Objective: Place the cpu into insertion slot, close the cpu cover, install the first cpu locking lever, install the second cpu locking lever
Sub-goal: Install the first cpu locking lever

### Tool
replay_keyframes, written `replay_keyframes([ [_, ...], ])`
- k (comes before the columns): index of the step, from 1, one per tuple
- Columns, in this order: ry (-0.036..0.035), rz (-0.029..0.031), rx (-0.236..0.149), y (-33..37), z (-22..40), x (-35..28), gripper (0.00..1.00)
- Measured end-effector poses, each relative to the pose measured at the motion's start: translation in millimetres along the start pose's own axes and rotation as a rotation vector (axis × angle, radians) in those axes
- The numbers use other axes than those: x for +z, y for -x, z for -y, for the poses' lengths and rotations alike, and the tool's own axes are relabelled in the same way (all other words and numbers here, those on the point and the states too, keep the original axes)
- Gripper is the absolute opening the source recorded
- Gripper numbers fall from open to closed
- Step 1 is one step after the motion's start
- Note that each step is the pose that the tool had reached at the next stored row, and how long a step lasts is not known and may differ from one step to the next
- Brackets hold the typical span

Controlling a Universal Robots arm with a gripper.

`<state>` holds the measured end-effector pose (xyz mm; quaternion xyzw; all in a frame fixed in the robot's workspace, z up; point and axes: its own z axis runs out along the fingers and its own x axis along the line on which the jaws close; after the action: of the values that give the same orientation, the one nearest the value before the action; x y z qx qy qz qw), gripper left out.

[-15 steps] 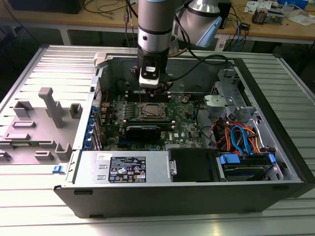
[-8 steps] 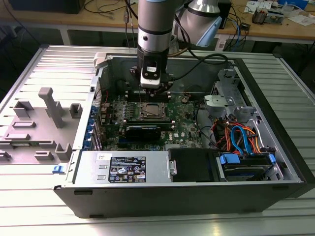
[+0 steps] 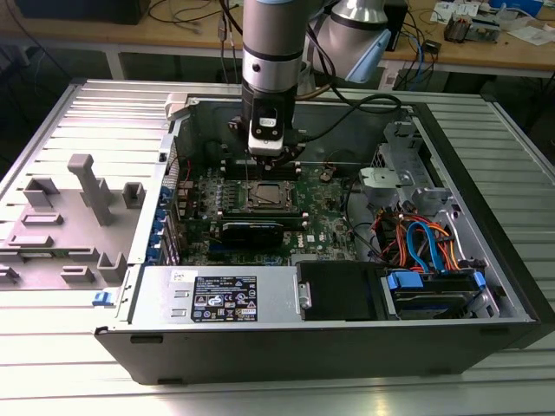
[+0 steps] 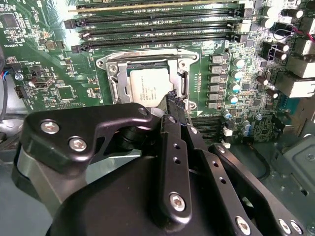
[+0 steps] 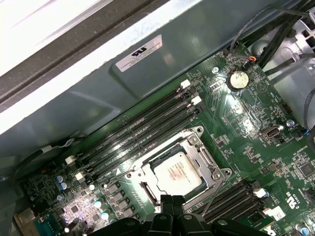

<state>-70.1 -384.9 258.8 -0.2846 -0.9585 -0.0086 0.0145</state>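
Black two-fingered gripper (image 4: 173, 98) on the grey robot arm (image 3: 270, 52), its fingers closed together with nothing between them. In the second wrist view the tips rest at the nearest edge of the square, silver-rimmed insertion slot (image 4: 147, 64). Just beyond them the small silver-grey square cpu (image 4: 147, 86) sits in the slot, with the thin silvery cpu cover (image 4: 114, 81) lying flat around it. Farther off, long black memory slots (image 4: 157, 29) cross the green circuit board (image 4: 44, 59). In the exterior view the arm stands at upper centre, over the open black computer case (image 3: 347, 347).
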Motion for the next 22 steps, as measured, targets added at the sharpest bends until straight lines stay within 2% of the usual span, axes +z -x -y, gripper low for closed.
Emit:
replay_keyframes([
  [6, -0.0003, 0.0000, -0.008, -1.7, 1.1, 0.1, 0.11],
  [11, -0.0017, -0.0004, -0.049, -6.1, 4.0, 0.5, 0.11],
  [12, -0.0024, -0.0005, -0.064, -6.2, 4.1, 0.6, 0.11],
  [14, -0.0039, -0.0010, -0.117, -6.2, 4.1, 1.3, 0.11],
  [15, -0.0043, -0.0010, -0.128, -6.2, 4.1, 1.3, 0.11],
  [17, -0.0027, 0.0022, -0.137, -6.7, 4.4, 1.5, 0.11],
  [21, 0.0035, 0.0134, -0.145, -9.0, 5.9, 1.7, 0.11],
  [22, 0.0036, 0.0137, -0.148, -9.0, 5.9, 1.7, 0.11],
])
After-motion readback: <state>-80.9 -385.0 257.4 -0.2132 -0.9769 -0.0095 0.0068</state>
